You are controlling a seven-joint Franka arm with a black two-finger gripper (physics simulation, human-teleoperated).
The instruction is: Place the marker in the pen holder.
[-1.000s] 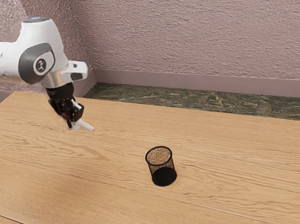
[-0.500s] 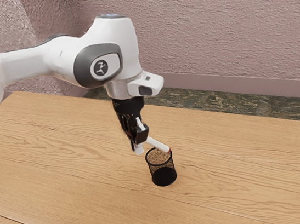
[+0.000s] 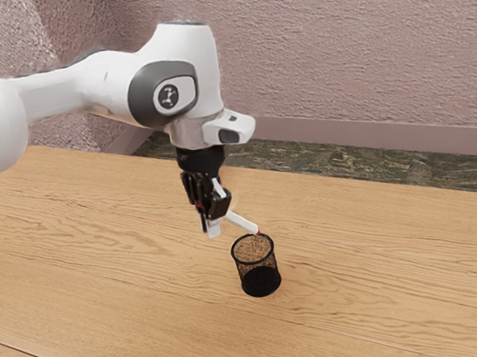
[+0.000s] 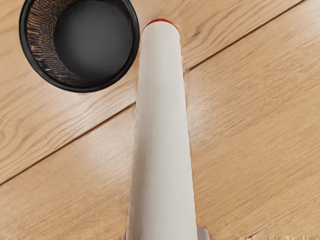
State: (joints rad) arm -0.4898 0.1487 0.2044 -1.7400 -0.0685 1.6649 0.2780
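Reaching over the counter (image 3: 102, 276), the white arm (image 3: 184, 45) stands much farther toward the exterior view's right than a second ago, near the black mesh pen holder (image 3: 261, 280). Compared with half a second ago, the claw (image 3: 211, 216) sits slightly back toward the exterior view's left and the marker (image 3: 241, 222) has drawn back a little with it, while the pen holder keeps its place.

The claw's fingers (image 3: 220, 203) pinch the white marker between them, the gap no wider than its barrel. The marker slants down, outside the pen holder, its red tip (image 4: 162, 20) close by the rim; whether they touch, I cannot tell.

A rough pinkish wall (image 3: 334, 34) rises beyond the wood-grained counter's far edge, above a strip of dark, veined floor (image 3: 324, 160) and a mauve skirting board (image 3: 303, 131). The pen holder stands upright, well in from that far edge.
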